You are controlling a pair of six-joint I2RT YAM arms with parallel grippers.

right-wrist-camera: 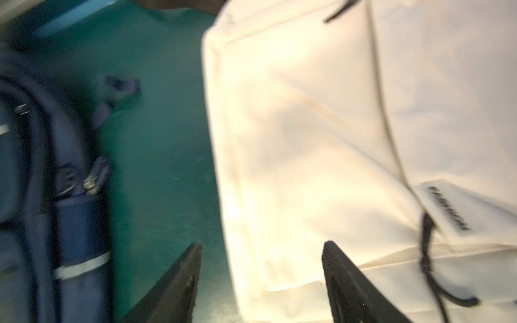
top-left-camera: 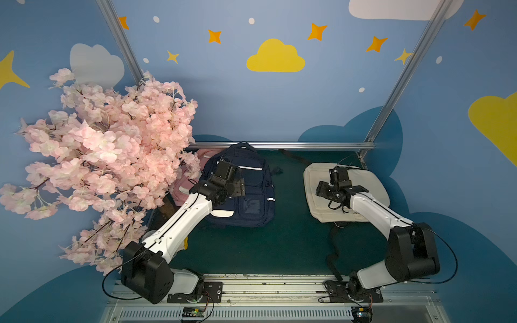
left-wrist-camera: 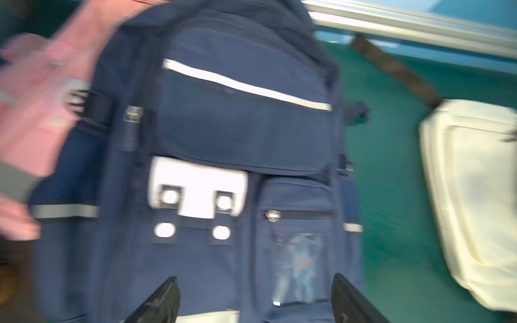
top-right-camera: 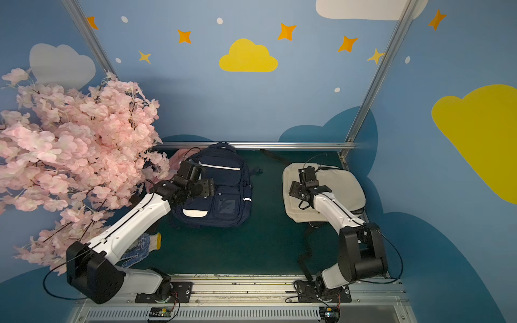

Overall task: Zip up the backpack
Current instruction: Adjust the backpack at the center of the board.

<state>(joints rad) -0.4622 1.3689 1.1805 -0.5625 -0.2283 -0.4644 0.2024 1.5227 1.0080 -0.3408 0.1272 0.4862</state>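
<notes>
Left wrist, navy backpack (left-wrist-camera: 237, 125), zipper pull (left-wrist-camera: 272, 215)

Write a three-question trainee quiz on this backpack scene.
1. True or false: the left end effector is shut on a zipper pull of the navy backpack.
2. Which bag is the right end effector over? A) cream backpack B) pink backpack C) the navy one
3. Fill in: the bags lie on a ____ mat.

Key: 1 false, it is open and holds nothing; 2 A; 3 green.
</notes>
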